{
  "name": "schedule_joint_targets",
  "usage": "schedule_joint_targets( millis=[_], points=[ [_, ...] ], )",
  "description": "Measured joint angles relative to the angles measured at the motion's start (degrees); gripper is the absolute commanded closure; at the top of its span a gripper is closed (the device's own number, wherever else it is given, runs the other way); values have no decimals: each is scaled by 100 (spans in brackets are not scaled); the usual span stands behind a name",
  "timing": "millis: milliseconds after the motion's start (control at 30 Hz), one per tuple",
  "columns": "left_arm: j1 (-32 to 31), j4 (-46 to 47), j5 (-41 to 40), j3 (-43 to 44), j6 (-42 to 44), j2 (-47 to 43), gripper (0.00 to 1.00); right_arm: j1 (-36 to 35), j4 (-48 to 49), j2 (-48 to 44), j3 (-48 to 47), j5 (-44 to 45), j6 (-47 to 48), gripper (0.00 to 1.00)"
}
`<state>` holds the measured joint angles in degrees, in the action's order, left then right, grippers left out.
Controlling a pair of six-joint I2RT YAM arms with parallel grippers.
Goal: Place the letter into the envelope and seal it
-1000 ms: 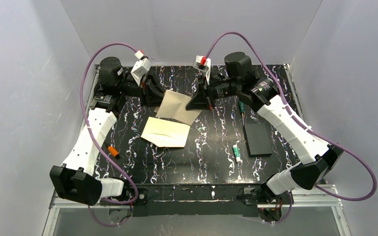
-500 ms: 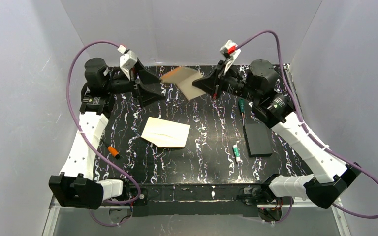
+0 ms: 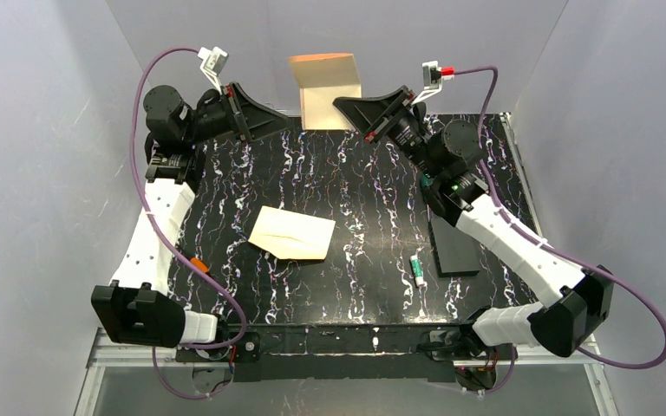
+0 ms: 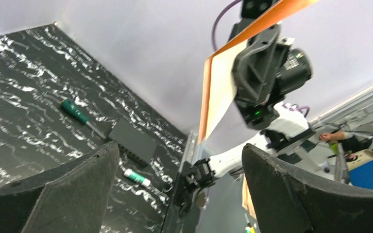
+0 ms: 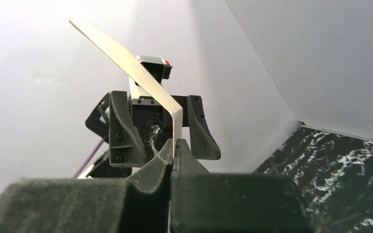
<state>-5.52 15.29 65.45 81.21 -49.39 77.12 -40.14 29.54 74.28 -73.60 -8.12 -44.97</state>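
The letter [image 3: 325, 87] is a plain tan sheet held upright in the air near the back wall. My right gripper [image 3: 343, 103] is shut on its lower right edge. In the right wrist view the sheet [image 5: 126, 65] rises from the closed jaws of that gripper [image 5: 173, 143] and bends left. My left gripper [image 3: 283, 120] hangs open to the left of the letter, apart from it. Nothing sits between its fingers [image 4: 178, 148]. The pale cream envelope [image 3: 292, 233] lies flat on the black table, in the middle, away from both grippers.
A black block [image 3: 453, 245], a green screwdriver [image 3: 427, 186] and a green-and-white tube [image 3: 417, 269] lie on the right of the table. A small orange piece [image 3: 199, 264] lies at the left. Grey walls close in the back and both sides.
The right gripper has lifted the letter higher, up toward the back wall. The left gripper has opened, let go of the letter and risen to the back left.
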Motion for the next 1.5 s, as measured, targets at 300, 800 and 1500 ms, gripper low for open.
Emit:
schedule_joint_targets(
  millis=[300, 800, 1500],
  points=[
    [-372, 1534, -791, -138, -1784, -52, 17, -2, 846, 378, -13, 31, -1071, 99],
    [-726, 2251, -1062, -125, -2243, 251, 100, -11, 568, 540, -457, -144, -1252, 9],
    [-520, 2184, 907, -597, 9, 271, 100, 42, -2763, 111, -1989, 1064, 205, 15]
  ],
)
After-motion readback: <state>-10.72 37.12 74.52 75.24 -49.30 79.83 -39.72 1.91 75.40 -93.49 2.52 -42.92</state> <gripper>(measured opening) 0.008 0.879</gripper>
